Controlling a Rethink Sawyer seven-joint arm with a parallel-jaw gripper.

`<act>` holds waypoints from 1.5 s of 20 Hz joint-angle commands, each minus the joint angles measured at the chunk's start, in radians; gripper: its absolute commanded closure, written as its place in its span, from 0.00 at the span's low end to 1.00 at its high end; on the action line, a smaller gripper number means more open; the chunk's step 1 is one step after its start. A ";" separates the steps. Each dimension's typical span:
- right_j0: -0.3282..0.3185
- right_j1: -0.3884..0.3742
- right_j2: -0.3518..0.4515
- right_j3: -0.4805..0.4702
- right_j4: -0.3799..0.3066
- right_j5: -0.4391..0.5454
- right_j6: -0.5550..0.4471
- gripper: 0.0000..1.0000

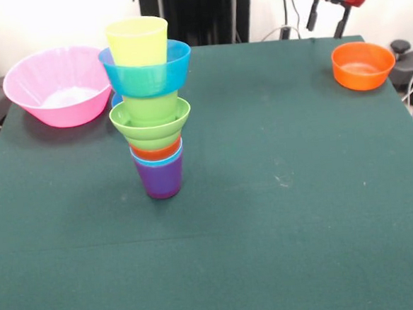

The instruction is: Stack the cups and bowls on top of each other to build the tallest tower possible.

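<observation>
You see the tower (pixel 151 109) standing upright at 10 o'clock of the counter (pixel 267 214), purple cup (pixel 159 179) as base, yellow-green cup (pixel 137 41) on top. The pink bowl (pixel 58 86) sits just beside it at 9 o'clock. The orange bowl (pixel 362 64) rests at 2 o'clock. The gripper (pixel 328 20) hangs above it, jaws spread, holding nothing

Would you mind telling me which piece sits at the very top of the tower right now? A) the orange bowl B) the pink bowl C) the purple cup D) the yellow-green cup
D: the yellow-green cup stands in the blue bowl at the top of the tower, while the orange bowl and pink bowl rest apart on the table.
</observation>
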 commanded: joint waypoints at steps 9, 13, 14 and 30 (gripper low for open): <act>0.072 0.193 0.047 -0.208 0.135 -0.005 0.190 0.00; 0.080 0.241 0.038 -0.242 0.161 -0.020 0.184 0.00; 0.082 0.253 0.037 -0.248 0.165 -0.025 0.182 0.00; 0.021 0.249 0.068 -0.121 0.082 -0.164 0.135 0.00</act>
